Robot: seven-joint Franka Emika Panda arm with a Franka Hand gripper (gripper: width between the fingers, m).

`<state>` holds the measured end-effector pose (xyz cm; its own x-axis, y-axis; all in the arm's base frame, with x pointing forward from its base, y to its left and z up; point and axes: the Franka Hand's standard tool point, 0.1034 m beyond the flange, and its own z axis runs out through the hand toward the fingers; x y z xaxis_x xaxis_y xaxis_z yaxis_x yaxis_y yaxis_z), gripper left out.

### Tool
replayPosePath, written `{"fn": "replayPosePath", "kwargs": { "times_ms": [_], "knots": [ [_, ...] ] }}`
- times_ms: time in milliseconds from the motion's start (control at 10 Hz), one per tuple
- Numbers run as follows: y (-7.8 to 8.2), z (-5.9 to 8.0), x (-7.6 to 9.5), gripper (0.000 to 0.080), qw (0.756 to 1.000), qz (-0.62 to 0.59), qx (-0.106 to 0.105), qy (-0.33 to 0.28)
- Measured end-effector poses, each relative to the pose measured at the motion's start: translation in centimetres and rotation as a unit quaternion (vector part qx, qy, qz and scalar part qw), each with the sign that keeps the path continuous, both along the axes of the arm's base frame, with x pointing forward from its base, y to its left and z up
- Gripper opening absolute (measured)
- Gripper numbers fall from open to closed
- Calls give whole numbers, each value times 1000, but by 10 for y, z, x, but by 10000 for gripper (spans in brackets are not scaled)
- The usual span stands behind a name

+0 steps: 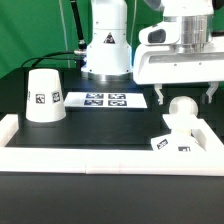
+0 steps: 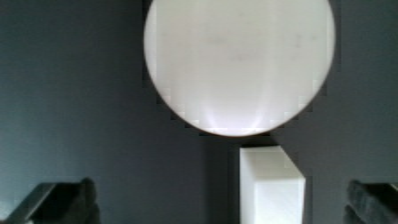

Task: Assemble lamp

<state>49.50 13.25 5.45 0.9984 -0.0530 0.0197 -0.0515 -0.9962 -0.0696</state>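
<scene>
The white cone shade (image 1: 44, 95) stands on the black table at the exterior view's left, with a tag on its side. The round bulb (image 1: 181, 108) stands upright on the blocky tagged base (image 1: 172, 141) at the exterior view's right, next to the white wall. My gripper (image 1: 185, 96) hangs just above the bulb, open and empty, with one finger on either side of it. In the wrist view the bulb (image 2: 237, 60) shows as a large white oval. A white edge of the base (image 2: 270, 185) shows beside it. The dark fingertips (image 2: 54, 202) stand wide apart.
The marker board (image 1: 105, 99) lies flat between the shade and the bulb. The white robot pedestal (image 1: 105, 45) stands behind it. A low white wall (image 1: 90, 155) runs along the front and sides of the table.
</scene>
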Motion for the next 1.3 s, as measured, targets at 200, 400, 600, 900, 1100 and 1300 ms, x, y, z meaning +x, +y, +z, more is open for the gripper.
{"fn": "replayPosePath", "kwargs": {
  "times_ms": [200,400,600,900,1100,1300],
  "knots": [
    [-2,-1,-6,699,999,4,-5,48],
    [5,1,-14,699,994,8,-10,111],
    [7,2,-20,699,984,13,-12,178],
    [2,-1,-24,699,968,30,-9,251],
    [1,-3,-25,699,953,31,-11,302],
    [4,-6,-30,699,933,37,-14,359]
  ]
}}
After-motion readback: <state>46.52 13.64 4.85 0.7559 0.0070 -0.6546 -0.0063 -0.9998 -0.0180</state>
